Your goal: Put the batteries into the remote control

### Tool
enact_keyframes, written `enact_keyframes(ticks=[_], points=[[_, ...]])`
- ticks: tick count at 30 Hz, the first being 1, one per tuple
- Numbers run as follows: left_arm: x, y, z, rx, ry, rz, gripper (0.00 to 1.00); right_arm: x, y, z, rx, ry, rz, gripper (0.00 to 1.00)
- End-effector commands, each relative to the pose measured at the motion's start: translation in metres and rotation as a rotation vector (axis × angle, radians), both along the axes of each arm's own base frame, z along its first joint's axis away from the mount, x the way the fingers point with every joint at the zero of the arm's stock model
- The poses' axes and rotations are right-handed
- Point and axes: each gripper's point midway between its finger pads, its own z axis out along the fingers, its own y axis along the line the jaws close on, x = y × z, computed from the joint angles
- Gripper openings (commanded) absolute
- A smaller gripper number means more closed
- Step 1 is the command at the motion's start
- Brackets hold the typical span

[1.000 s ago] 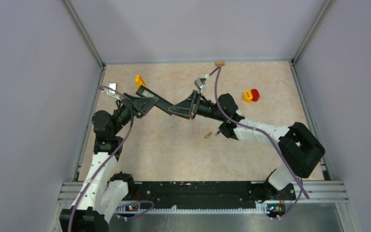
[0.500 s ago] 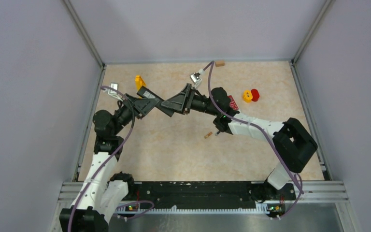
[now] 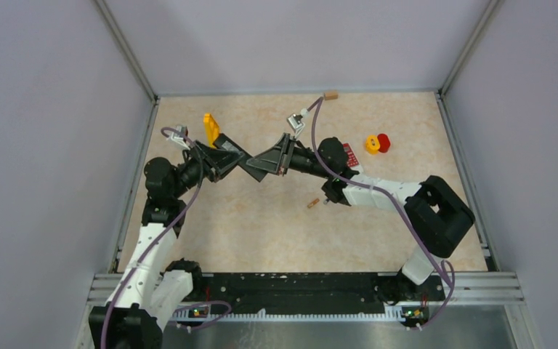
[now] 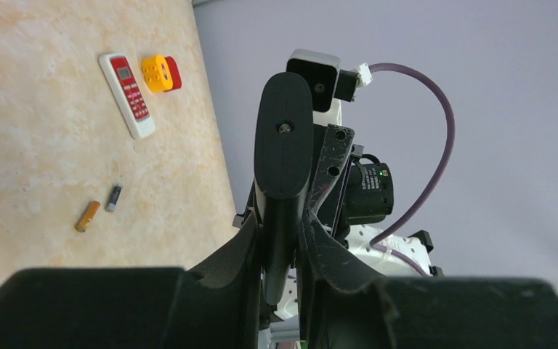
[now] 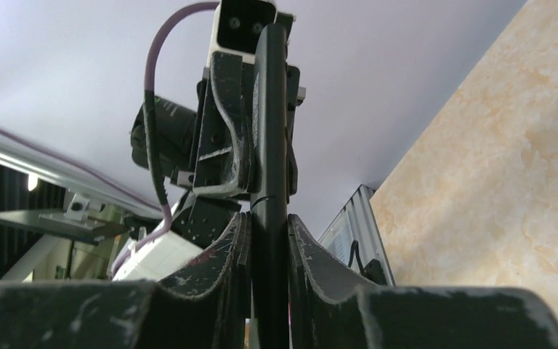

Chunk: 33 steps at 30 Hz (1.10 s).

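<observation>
A black remote control [image 3: 245,164] hangs above the table between both arms. My left gripper [image 3: 221,156] is shut on one end of it; in the left wrist view the remote [image 4: 283,145] stands up from between that gripper's [image 4: 283,225] jaws. My right gripper [image 3: 270,159] is shut on the other end, and in the right wrist view the remote [image 5: 269,131] runs up between this gripper's [image 5: 269,225] pads. An orange battery [image 3: 312,203] [image 4: 86,216] and a dark battery [image 3: 326,201] [image 4: 113,198] lie on the table under the right forearm.
A white remote with a red face [image 4: 128,94] [image 3: 350,155] lies beside the right arm. Yellow and red blocks [image 3: 377,143] [image 4: 158,73] sit at the right. An orange piece [image 3: 210,125] stands at the back left, a tan block [image 3: 330,94] by the back wall.
My right gripper has barely moved along the black remote and grips it close to the left gripper. The left arm has shifted slightly. The batteries have not moved.
</observation>
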Motion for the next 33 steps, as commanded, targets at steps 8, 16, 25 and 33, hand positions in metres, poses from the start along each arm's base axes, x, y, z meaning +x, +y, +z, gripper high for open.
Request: enact_keyframes(ticks=[8,16,25,33], points=[[-0.003,0.005,0.056,-0.066,-0.163,0.029,0.0,-0.014,-0.017,-0.019,-0.04,-0.081,0.066,0.14],[0.007,0.006,0.034,-0.022,-0.132,0.049,0.0,0.01,-0.011,-0.015,-0.07,0.023,-0.029,0.54],[0.016,0.014,0.013,0.106,-0.148,0.118,0.0,0.009,-0.02,-0.012,-0.059,0.106,-0.065,0.64],[0.018,0.018,0.007,0.135,-0.163,0.148,0.0,0.002,-0.026,-0.012,-0.08,0.153,-0.06,0.39]])
